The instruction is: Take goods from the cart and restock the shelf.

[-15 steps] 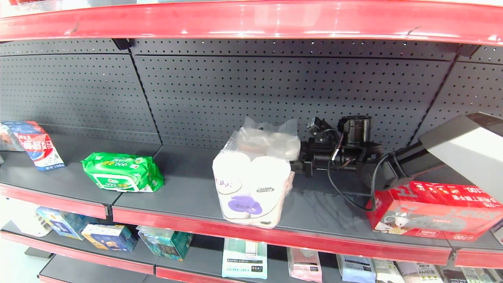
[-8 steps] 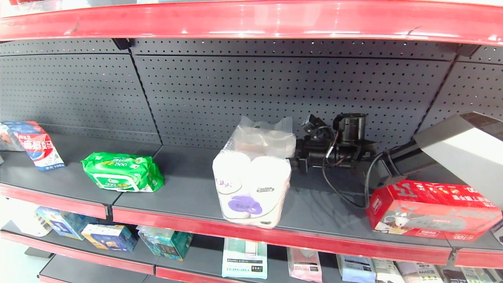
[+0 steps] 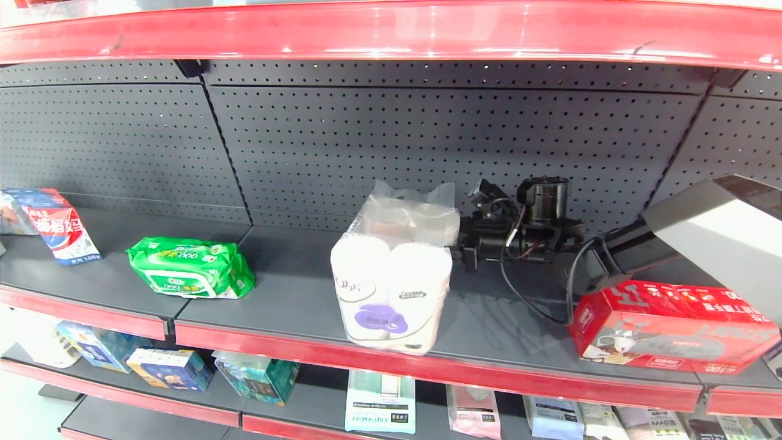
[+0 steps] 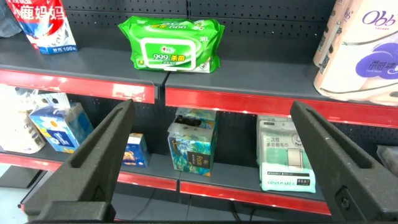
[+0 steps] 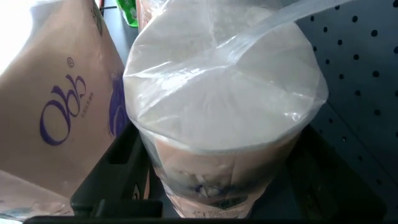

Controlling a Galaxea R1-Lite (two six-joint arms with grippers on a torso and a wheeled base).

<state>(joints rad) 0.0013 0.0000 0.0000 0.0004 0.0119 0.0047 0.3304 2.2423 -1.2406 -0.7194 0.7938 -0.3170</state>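
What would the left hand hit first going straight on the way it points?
Probably the shelf's red front edge, which sits between the open left hand's fingertips; if it clears that, the green wipes pack just above. Depth is unclear.

Grey shelf with toilet rolls, wipes, red box
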